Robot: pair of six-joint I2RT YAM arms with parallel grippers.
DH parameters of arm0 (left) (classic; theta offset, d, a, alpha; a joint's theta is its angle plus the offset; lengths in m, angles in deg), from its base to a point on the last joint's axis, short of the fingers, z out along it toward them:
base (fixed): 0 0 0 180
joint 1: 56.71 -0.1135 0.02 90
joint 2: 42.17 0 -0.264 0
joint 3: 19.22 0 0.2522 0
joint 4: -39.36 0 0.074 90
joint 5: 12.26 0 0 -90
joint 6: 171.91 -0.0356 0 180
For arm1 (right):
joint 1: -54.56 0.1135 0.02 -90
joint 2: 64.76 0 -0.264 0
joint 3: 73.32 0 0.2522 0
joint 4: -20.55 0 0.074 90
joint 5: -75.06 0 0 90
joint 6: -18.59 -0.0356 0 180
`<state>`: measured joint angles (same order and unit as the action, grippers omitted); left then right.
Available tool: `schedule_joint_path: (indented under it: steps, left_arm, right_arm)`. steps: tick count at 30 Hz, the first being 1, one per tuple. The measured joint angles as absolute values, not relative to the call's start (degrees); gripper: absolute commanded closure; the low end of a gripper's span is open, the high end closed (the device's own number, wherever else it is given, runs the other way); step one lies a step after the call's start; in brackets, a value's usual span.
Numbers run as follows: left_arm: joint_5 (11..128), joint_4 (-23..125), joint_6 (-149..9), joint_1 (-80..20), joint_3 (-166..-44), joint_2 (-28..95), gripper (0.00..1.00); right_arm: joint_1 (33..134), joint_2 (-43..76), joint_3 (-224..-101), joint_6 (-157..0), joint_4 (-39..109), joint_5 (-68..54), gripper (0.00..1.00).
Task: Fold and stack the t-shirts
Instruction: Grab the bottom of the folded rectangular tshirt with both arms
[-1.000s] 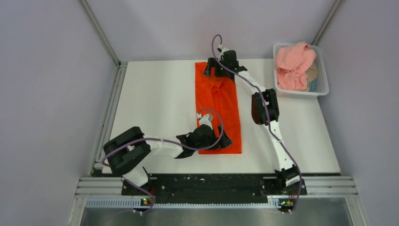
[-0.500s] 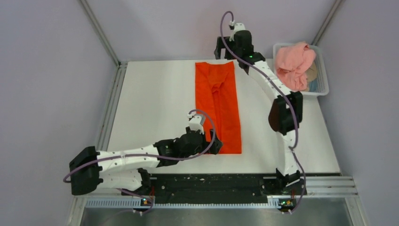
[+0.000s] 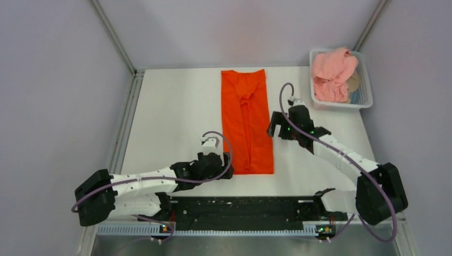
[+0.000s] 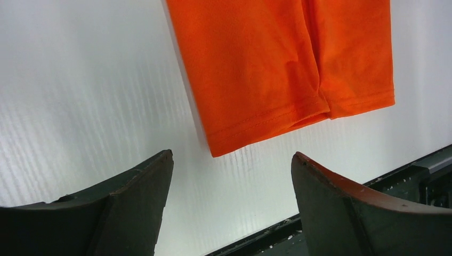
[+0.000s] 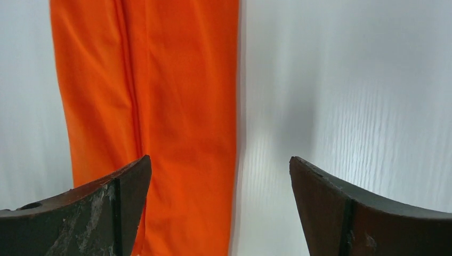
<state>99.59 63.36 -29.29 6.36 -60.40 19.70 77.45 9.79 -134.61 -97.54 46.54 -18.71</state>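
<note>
The table (image 3: 176, 122) carries one garment at its centre and a basket at its far right corner. The orange-red t-shirt (image 3: 246, 122) lies flat as a long narrow strip, both sides turned in toward a centre line, and it runs from the far edge toward the near edge. I see no shift in it over the last second. The white mesh basket (image 3: 364, 88) holds the pink t-shirt (image 3: 331, 74), bunched and unfolded.

What has changed is the arms. A second ago the right pincer sat on the far end of the strip and the left pincer on the near hem. Both have since backed off.

The right pincer (image 3: 273, 128) has swung back to the strip's right edge, about mid-length. Its wrist view shows the jaws wide apart and empty, with the cloth edge running beneath them.

The left pincer (image 3: 228, 172) has pulled off to the near left corner of the hem. Its wrist view shows it released and holding nothing, with the hem corner just beyond the fingertips and not touching them.

In my judgement the lengthwise fold is finished and pressed flat. The crosswise fold comes next. After that the pink t-shirt must be fetched, folded and stacked on top.
</note>
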Motion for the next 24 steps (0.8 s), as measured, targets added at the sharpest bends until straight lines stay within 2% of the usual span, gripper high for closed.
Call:
schedule_joint_path:
  steps: [3,6,10,13,16,20,24]
  left_arm:
    - [97.1,60.8,-29.2,5.5,-60.2,22.6,0.33]
    - [94.8,58.8,-28.7,4.6,-60.1,26.0,0.48]
    - [93.0,57.1,-27.8,3.3,-59.9,29.5,0.61]
    - [91.5,54.5,-26.9,1.9,-59.5,31.0,0.82]
    - [89.6,51.8,-26.0,0.5,-59.1,32.9,1.00]
    - [87.8,49.4,-25.7,-0.4,-59.1,34.2,1.00]
    - [86.7,49.2,-26.1,-0.6,-59.1,34.2,1.00]
  right_arm:
    - [79.6,2.1,-124.9,-101.4,49.0,-16.9,0.04]
    - [80.8,-2.2,-122.1,-103.3,49.1,-16.3,0.07]
    - [81.8,-8.6,-117.3,-106.2,49.3,-15.2,0.12]
    - [82.1,-9.6,-115.1,-107.0,50.8,-13.4,0.16]
    - [82.3,-9.0,-114.0,-107.0,52.4,-10.9,0.25]
    - [83.6,-6.7,-112.9,-106.8,53.6,-7.0,0.39]
    - [85.3,-4.6,-112.4,-106.8,54.4,-4.9,0.47]
